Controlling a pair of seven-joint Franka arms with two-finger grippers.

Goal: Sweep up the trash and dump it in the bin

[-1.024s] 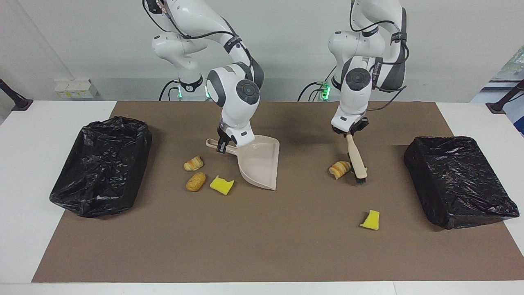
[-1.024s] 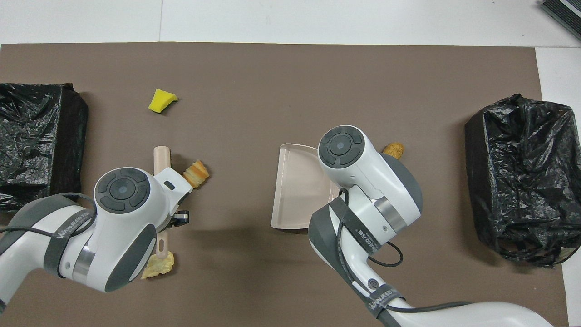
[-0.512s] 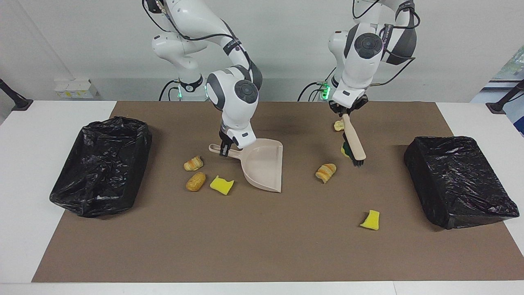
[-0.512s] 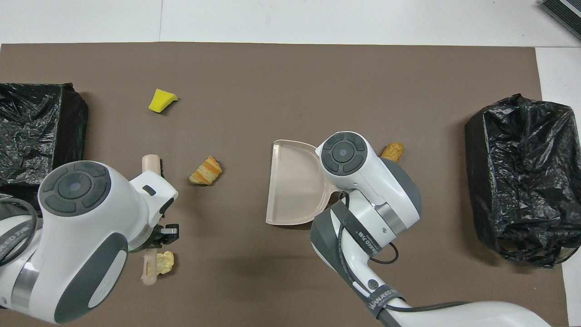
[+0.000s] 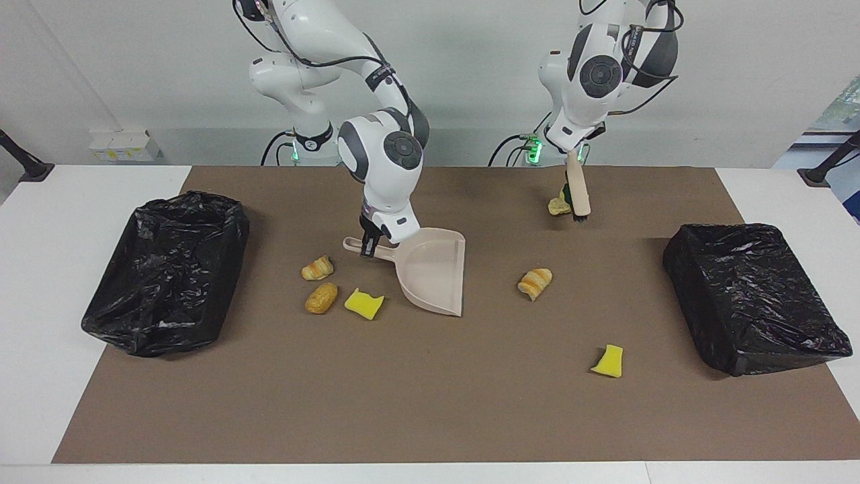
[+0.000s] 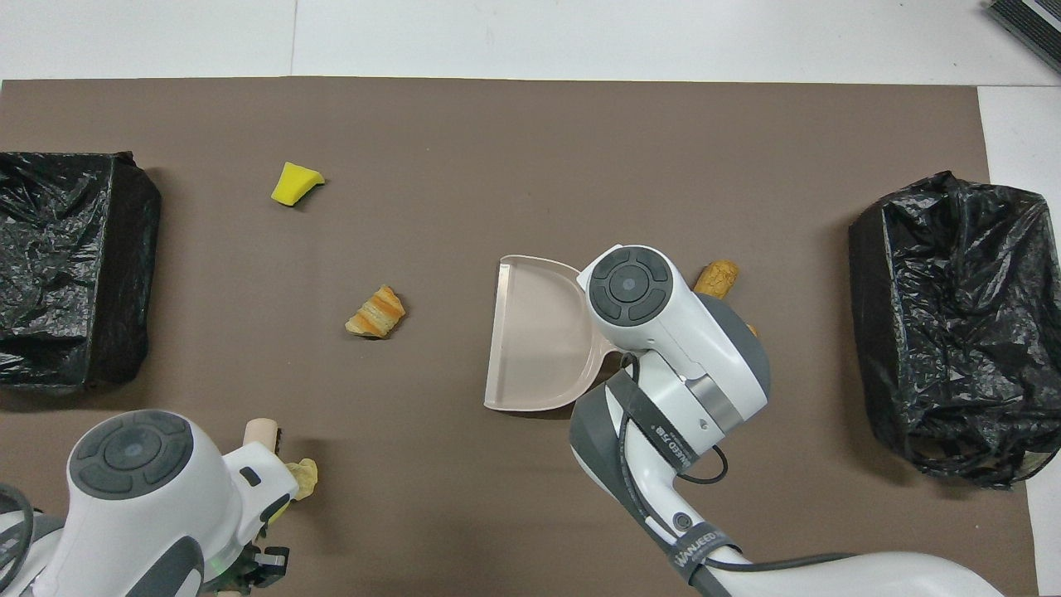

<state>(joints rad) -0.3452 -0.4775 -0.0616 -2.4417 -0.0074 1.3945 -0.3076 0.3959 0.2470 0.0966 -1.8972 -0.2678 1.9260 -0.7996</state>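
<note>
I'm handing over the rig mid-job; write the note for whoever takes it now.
Right pincer: shut on the dustpan handle, pan on the mat mid-table.
Left pincer: shut on the brush, lifted in the air near a pale scrap close to the robots.
Loose: striped pastry and yellow sponge toward the left arm's end; two pastries and a sponge beside the dustpan.
Done: nothing in the pan.
Left: sweep in, dump in a bin.

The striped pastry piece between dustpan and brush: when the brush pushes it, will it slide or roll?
The striped pastry piece looks small and light, so it should move easily. Its curved, tapered shape will probably make it veer or tumble rather than slide straight toward the dustpan.
</note>
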